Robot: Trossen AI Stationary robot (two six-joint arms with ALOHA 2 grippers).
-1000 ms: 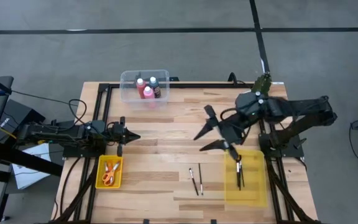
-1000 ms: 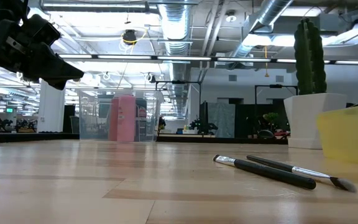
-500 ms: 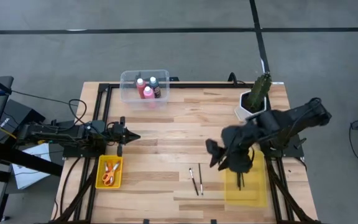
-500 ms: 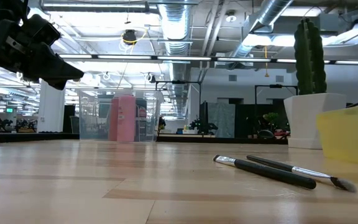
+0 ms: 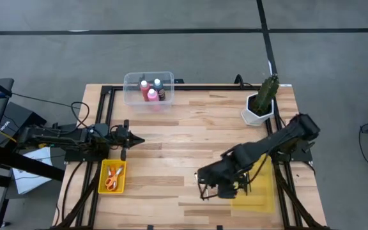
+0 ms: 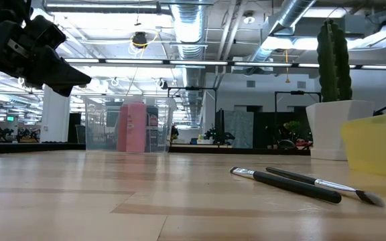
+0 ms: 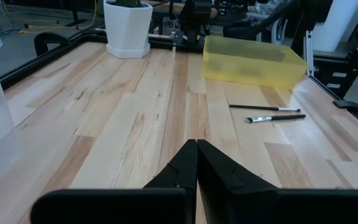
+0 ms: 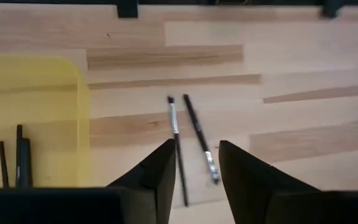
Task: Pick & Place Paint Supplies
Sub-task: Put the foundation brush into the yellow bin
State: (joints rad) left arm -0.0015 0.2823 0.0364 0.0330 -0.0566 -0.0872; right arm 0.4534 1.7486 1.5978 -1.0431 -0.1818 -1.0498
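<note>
Two thin dark-handled brushes (image 8: 175, 146) (image 8: 199, 144) lie side by side on the wooden table, also visible in the low view (image 6: 287, 185). My right gripper (image 8: 195, 148) hangs open above them, pointing steeply down, touching nothing; in the high view (image 5: 204, 184) it largely covers them. More brushes (image 8: 17, 158) lie in the yellow tray (image 5: 259, 191). Red, pink and dark paint bottles (image 5: 151, 91) stand in a clear tub (image 5: 133, 82). Scissors (image 5: 112, 177) lie in a small yellow bin (image 5: 103, 167). My left gripper (image 5: 135, 140) waits shut at the table's left.
A green plant in a white pot (image 5: 259, 107) stands at the far right, just beyond the yellow tray. Black frame rails (image 5: 107, 96) run along the table's left and far sides. Bare wood lies between the two arms (image 5: 171, 147).
My right gripper has swung from high over the table's middle right toward the near edge and down, tipping from nearly level to pointing steeply down and rolling its wrist. It now hangs over the two loose brushes. The brushes have not moved.
</note>
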